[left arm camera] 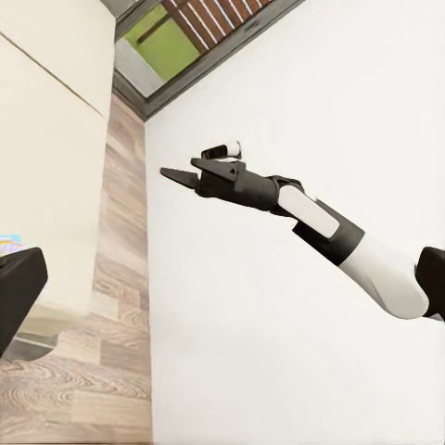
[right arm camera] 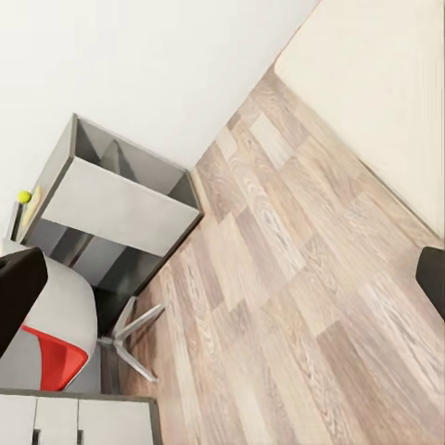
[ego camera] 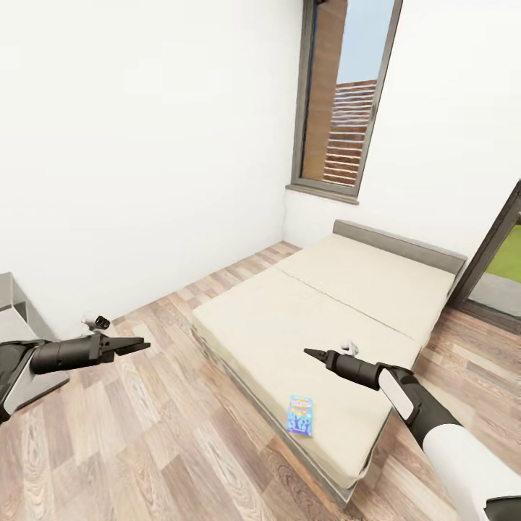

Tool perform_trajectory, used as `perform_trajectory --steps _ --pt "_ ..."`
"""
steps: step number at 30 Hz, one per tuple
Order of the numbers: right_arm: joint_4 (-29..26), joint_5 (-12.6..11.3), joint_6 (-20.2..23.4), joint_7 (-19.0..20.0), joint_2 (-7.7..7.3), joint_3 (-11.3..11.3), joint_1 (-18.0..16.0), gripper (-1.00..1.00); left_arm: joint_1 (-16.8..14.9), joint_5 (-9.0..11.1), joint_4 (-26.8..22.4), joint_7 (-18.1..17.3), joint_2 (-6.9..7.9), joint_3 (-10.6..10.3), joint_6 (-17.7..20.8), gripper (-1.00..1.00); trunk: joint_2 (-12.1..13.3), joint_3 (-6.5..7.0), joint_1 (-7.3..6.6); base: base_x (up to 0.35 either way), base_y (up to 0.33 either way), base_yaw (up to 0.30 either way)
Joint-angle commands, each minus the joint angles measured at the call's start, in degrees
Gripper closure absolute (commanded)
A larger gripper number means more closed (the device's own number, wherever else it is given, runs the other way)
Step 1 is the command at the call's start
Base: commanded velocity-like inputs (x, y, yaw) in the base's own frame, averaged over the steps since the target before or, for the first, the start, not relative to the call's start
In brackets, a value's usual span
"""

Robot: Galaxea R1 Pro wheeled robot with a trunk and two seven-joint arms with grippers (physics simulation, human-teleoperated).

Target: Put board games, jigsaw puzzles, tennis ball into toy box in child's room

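Observation:
A small blue board game (ego camera: pixel 299 415) lies flat on the beige bed (ego camera: pixel 347 304), close to its near edge; a sliver of it shows in the left wrist view (left arm camera: pixel 7 243). My right gripper (ego camera: pixel 310 354) hovers open over the mattress, up and slightly right of that box, and also shows in the left wrist view (left arm camera: pixel 176 170). My left gripper (ego camera: pixel 143 346) hangs open over the wooden floor, left of the bed. The tennis ball (right arm camera: pixel 24 196) rests on the table. Both hold nothing.
A corner of the grey table (ego camera: pixel 14 304) stands at the left by the white wall. A chair with a red seat (right arm camera: pixel 46 352) and white drawers (right arm camera: pixel 74 422) sit beside it. Beyond the bed are a tall window (ego camera: pixel 347 94) and a glass door (ego camera: pixel 499 268).

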Motion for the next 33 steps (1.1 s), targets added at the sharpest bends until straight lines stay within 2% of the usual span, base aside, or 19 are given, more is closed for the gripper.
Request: perform_trajectory --steps 1,9,33 --pt "-0.01 -0.51 0.37 -0.09 -0.05 0.21 -0.07 -1.00 -0.02 0.04 -0.01 -0.20 0.04 -0.02 0.61 -1.00 -0.12 -0.12 0.04 0.000 0.215 -0.281" --pt "-0.01 -0.53 0.37 -0.09 -0.04 0.20 -0.07 -1.00 -0.02 0.04 -0.01 -0.20 0.04 0.04 0.59 -1.00 -0.12 -0.12 0.04 0.000 0.152 -0.281" --pt "-0.01 -0.60 0.37 -0.09 -0.07 0.20 -0.07 -1.00 -0.02 0.04 -0.01 -0.20 0.04 0.07 0.57 -1.00 -0.12 -0.12 0.04 0.000 0.035 -0.281"
